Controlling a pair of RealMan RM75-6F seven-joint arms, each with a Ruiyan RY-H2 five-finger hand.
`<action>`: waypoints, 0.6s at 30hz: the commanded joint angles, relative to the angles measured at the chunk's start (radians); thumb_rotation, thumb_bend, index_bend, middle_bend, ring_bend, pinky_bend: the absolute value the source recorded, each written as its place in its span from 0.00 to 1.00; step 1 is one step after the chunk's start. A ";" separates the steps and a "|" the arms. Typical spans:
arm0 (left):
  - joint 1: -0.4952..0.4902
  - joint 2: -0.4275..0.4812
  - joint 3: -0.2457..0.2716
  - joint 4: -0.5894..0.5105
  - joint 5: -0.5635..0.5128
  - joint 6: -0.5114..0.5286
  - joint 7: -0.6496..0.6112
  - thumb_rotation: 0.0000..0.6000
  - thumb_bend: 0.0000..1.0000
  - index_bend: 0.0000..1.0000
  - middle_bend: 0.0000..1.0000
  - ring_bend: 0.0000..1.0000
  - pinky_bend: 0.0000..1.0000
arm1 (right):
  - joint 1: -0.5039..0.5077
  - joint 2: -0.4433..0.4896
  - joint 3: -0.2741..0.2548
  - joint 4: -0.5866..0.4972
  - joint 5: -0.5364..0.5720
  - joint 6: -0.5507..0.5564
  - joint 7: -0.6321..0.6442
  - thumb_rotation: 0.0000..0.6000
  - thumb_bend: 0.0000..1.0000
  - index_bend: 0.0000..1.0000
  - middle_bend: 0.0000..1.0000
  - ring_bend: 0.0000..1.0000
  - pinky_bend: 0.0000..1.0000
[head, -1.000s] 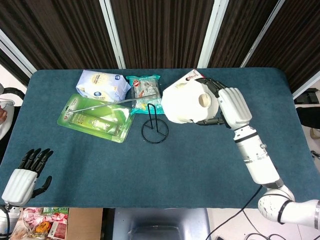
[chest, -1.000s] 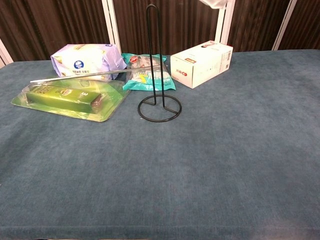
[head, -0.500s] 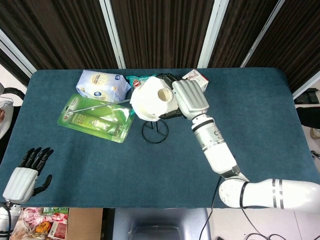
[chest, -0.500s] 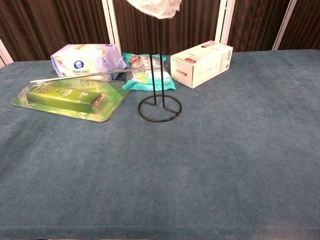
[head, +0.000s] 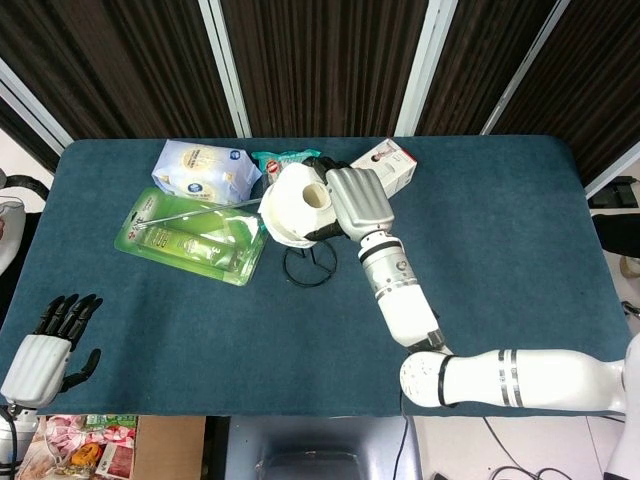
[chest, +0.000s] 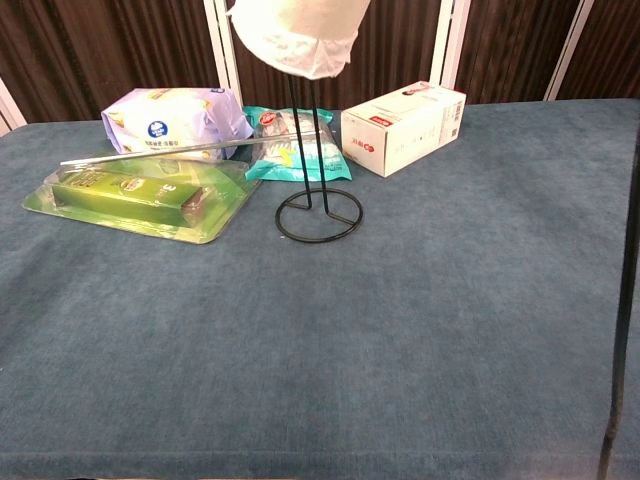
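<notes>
Near the middle of the tabletop's far edge, the right hand (head: 352, 203) wraps its fingers around a paper roll (head: 295, 207), core hole facing up over the wire stand (chest: 318, 190), apparently so the rod can enter it. Off the near left corner, the left hand (head: 42, 352) hangs empty, fingers loosely spread.

paper roll (chest: 298, 35) atop black wire stand (chest: 318, 205), white box (chest: 403, 128) just right, green pkg (chest: 130, 195) left
</notes>
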 joint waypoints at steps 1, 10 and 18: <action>0.000 0.000 0.000 0.001 -0.001 -0.001 -0.002 1.00 0.46 0.00 0.06 0.02 0.07 | 0.013 0.006 0.003 -0.007 0.066 -0.018 -0.015 1.00 0.25 0.64 0.60 0.59 0.60; 0.000 0.002 0.002 0.001 0.001 0.001 -0.005 1.00 0.46 0.00 0.06 0.02 0.07 | 0.000 0.056 -0.006 -0.021 0.049 -0.045 0.000 1.00 0.24 0.00 0.01 0.02 0.15; 0.000 0.000 0.004 -0.001 0.008 0.005 -0.004 1.00 0.46 0.00 0.06 0.02 0.07 | -0.067 0.144 -0.033 -0.101 -0.093 -0.075 0.059 1.00 0.18 0.00 0.00 0.00 0.04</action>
